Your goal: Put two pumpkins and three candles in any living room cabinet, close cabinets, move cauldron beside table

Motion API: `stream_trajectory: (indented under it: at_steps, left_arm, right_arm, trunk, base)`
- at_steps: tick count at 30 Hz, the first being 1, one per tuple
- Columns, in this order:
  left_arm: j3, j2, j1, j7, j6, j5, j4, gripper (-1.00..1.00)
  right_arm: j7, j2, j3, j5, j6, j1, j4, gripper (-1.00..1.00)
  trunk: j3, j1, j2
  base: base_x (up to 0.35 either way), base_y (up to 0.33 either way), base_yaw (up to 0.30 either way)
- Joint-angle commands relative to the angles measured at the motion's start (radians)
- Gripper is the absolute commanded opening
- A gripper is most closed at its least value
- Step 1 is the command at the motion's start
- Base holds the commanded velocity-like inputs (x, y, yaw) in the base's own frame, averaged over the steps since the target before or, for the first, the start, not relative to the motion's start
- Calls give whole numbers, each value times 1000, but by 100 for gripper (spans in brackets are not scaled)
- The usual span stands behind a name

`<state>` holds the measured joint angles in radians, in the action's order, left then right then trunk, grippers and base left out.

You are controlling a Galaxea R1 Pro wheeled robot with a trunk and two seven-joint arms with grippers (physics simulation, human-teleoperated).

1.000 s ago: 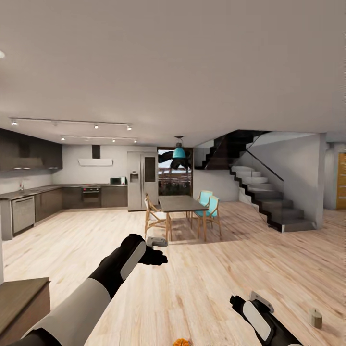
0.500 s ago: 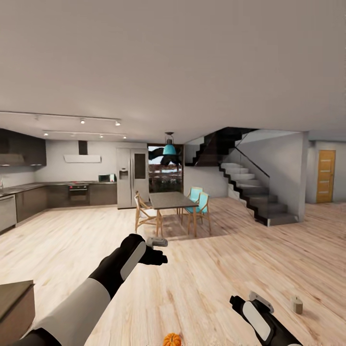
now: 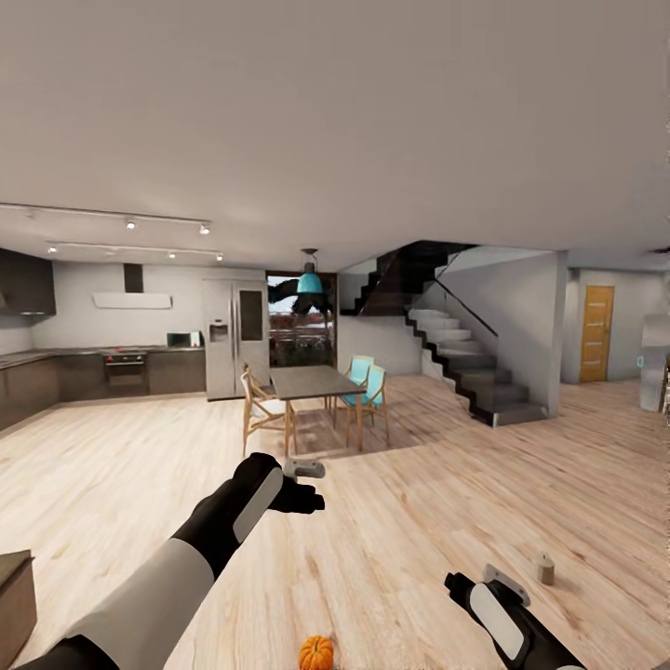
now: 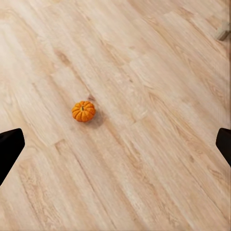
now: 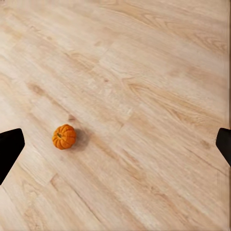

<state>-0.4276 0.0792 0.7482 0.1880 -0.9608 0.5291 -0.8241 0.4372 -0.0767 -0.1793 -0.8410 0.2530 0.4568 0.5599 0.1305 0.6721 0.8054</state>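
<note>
One small orange pumpkin (image 3: 316, 653) lies on the wood floor at the bottom of the head view, between my two arms. It also appears in the left wrist view as the pumpkin (image 4: 83, 111) and in the right wrist view as the pumpkin (image 5: 64, 136). A stubby tan candle (image 3: 545, 569) stands on the floor to the right, beyond my right gripper (image 3: 462, 586). My left gripper (image 3: 300, 484) is held out forward above the floor. Both grippers are open and empty, with their dark fingertips (image 4: 9, 149) (image 5: 9, 149) wide apart. The cauldron and the table are out of view.
A corner of a low dark-brown wooden unit (image 3: 13, 596) sits at the left edge. Farther off stand a dining table (image 3: 312, 381) with chairs, a kitchen (image 3: 140, 368), a staircase (image 3: 465, 363) and an orange door (image 3: 596, 333). Open floor lies around me.
The whole view has swung to the right, so the camera turned. The pumpkin and the candle now sit further into the picture. Both arms keep the same pose.
</note>
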Motion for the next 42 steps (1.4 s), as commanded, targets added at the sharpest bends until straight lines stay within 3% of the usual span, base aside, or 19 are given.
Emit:
stream_trajectory:
  at_steps: [1,21,42]
  left_arm:
    - [-2,0,0,10,-2,11,0,100]
    - [-2,-1,0,13,-1,10,1,100]
    - [-3,1,0,16,3,9,12,100]
  right_arm:
    - [8,-1,-8,-6,3,0,2,100]
    - [8,-1,-8,-7,3,0,-10,100]
    - [8,0,-10,-7,-7,0,-11,100]
  trunk:
    - [-2,0,1]
    - [-32,0,1]
    - [-63,0,1]
  base:
    - [0,0,-153]
    - [76,0,-152]
    - [311,0,-141]
